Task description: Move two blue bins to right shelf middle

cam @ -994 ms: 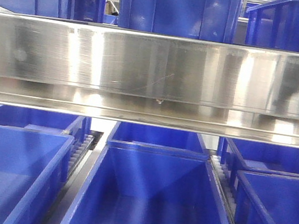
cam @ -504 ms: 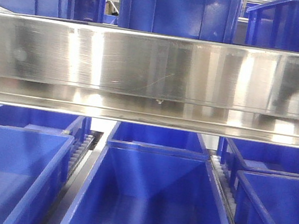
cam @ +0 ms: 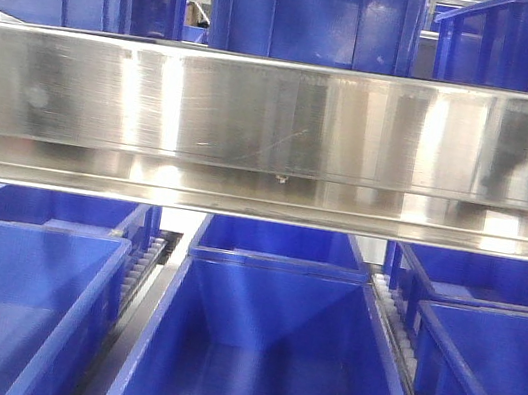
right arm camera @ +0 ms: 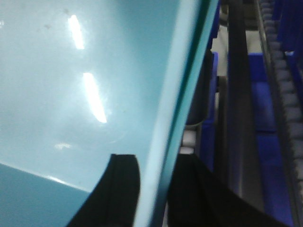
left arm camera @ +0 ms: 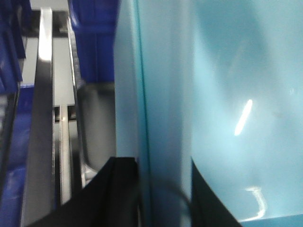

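Observation:
The front view looks down into a blue bin (cam: 267, 360), open and empty, just below the wide brushed-steel front rail of the right shelf middle (cam: 275, 129). My left gripper (left arm camera: 163, 191) is shut on the bin's left wall (left arm camera: 161, 94), one black finger (left arm camera: 118, 189) outside and the other inside. My right gripper (right arm camera: 158, 189) is shut on the bin's right wall (right arm camera: 184, 94), with a finger (right arm camera: 120, 189) inside and its partner outside. In both wrist views the bin looks pale cyan. Neither gripper shows in the front view.
Three blue bins (cam: 315, 13) stand on the tier above the rail. More open blue bins lie left (cam: 12, 308) and right (cam: 487, 377) of the held one, and another behind it (cam: 282, 243). Steel roller tracks (right arm camera: 284, 94) and rails (left arm camera: 45, 118) run alongside.

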`<state>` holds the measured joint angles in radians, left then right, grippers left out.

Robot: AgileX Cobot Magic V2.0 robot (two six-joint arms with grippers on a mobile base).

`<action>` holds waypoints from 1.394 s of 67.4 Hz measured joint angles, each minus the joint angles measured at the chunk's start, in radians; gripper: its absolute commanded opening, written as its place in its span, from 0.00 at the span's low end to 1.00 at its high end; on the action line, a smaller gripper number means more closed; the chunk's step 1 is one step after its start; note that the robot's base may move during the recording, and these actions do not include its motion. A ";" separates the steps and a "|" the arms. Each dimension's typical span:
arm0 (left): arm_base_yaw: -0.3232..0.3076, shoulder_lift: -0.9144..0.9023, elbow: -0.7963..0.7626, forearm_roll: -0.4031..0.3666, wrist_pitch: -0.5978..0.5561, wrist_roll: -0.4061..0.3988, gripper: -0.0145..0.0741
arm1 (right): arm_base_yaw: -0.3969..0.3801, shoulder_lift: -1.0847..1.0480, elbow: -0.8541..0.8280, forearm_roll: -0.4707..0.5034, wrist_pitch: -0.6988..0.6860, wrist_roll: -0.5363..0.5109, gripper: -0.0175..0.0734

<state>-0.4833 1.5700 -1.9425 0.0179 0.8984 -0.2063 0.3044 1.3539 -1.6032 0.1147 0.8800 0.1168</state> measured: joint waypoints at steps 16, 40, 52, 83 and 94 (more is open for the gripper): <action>0.000 0.000 0.000 0.002 -0.021 0.003 0.04 | 0.000 -0.002 0.000 -0.002 -0.011 0.000 0.02; 0.000 0.002 0.000 0.002 -0.021 0.003 0.04 | 0.000 -0.002 0.000 -0.004 -0.020 0.000 0.02; 0.000 0.002 0.000 0.002 -0.021 0.003 0.04 | 0.000 -0.002 0.000 -0.004 -0.024 0.000 0.02; 0.000 0.002 0.000 0.002 -0.028 0.003 0.04 | 0.000 -0.004 0.000 -0.004 -0.026 0.000 0.02; 0.000 0.002 0.000 0.002 -0.028 0.003 0.04 | -0.002 -0.004 0.000 -0.006 -0.026 0.000 0.02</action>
<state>-0.4833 1.5720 -1.9425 0.0200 0.8701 -0.2030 0.3025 1.3499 -1.6032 0.1087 0.8543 0.1168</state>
